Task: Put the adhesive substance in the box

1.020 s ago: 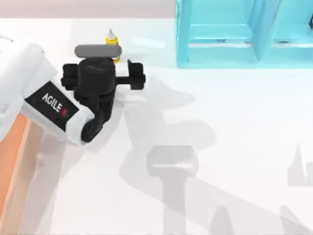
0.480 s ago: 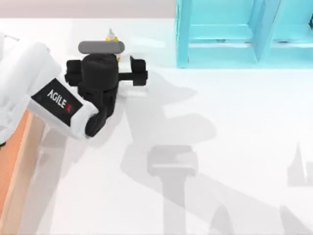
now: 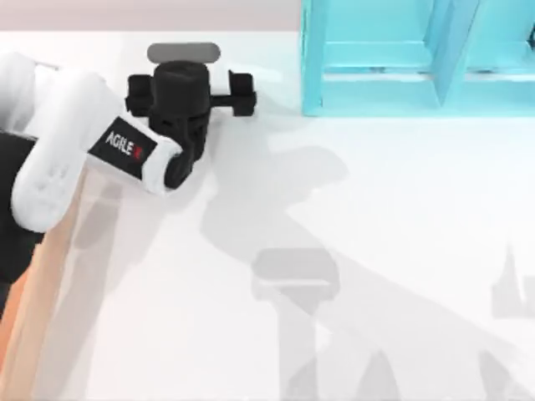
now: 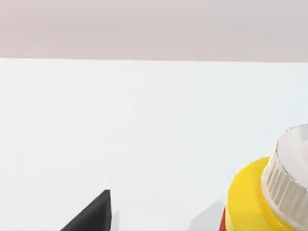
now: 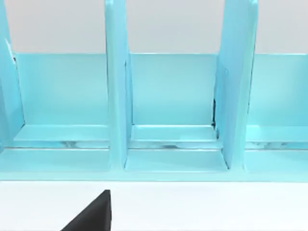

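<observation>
**Left arm over the far-left corner, glue bottle beneath it**

The left gripper (image 3: 188,63) hangs over the far left part of the white desk (image 3: 351,251), near its back edge, with the arm's white link and black wrist reaching in from the left side. From above, the gripper's body covers the spot under it, so the fingers cannot be judged from that view. In the left wrist view the glue bottle (image 4: 255,202) sits close to the camera: a yellow shoulder, a ribbed white cap and a sliver of red label. One dark finger (image 4: 94,214) pokes into the same view, well apart from the bottle across bare desk. Whether the fingers are spread or closed, and whether they grip the bottle, I cannot tell.

The box (image 3: 33,317) lies at the left edge of the desk, its tan wall and a strip of orange floor visible, partly under the left arm.

A turquoise shelf (image 3: 401,75) stands at the back right of the desk. The right wrist view faces its compartments (image 5: 168,106), with a dark finger (image 5: 94,214) of the right gripper in the foreground.
</observation>
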You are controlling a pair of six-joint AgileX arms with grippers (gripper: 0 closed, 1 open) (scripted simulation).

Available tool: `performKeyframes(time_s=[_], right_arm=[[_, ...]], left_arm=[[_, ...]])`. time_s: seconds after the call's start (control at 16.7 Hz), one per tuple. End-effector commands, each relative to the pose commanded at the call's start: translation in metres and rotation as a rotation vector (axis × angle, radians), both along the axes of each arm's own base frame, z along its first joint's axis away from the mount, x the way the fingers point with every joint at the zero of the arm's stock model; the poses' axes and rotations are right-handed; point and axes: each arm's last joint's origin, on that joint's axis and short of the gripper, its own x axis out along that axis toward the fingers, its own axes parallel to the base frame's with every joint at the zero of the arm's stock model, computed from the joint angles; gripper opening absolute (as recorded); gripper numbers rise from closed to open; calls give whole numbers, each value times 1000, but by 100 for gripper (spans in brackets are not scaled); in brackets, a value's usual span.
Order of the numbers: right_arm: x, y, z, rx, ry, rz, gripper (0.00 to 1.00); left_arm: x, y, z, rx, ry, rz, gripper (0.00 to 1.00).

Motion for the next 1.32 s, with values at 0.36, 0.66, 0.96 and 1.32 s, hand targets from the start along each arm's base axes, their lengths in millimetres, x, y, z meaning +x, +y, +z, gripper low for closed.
performKeyframes(time_s=[0.36, 0.66, 0.96, 1.32], right_arm=[[0, 0, 0, 0, 0, 0, 100], [0, 0, 0, 0, 0, 0, 100], [0, 0, 0, 0, 0, 0, 100], [0, 0, 0, 0, 0, 0, 100]], left_arm=[[8, 1, -3, 0, 3, 0, 100], [8, 1, -3, 0, 3, 0, 62], [8, 1, -3, 0, 3, 0, 25], [8, 1, -3, 0, 3, 0, 0]])
